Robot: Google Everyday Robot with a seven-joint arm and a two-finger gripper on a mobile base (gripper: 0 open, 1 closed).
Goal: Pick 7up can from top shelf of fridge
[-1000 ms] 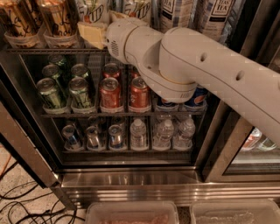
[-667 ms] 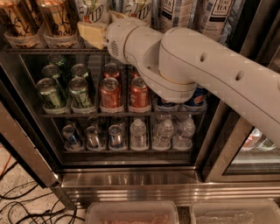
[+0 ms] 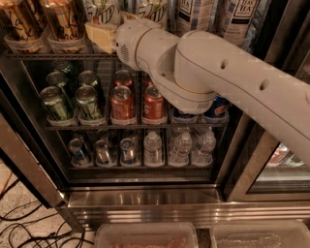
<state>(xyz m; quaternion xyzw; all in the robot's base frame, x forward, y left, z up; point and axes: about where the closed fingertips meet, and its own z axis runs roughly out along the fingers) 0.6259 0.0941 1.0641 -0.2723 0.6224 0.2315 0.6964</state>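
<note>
Gripper (image 3: 100,36) is being held at the top shelf (image 3: 43,56) of the fridge (image 3: 145,198), just in front of a 7up can (image 3: 104,9); whether it is clamped or apart cannot be told.

The top shelf (image 3: 48,56) carries gold cans (image 3: 63,19), 7up cans (image 3: 104,10) and tea cans (image 3: 193,14); gripper (image 3: 102,36) at its front.

The gripper (image 3: 100,37) sits at the front edge of the top-shelf surface (image 3: 43,56) in the fridge (image 3: 145,198), just in front of a 7up can (image 3: 103,10) (gold cans (image 3: 63,19) stand toward its left edge).
</note>
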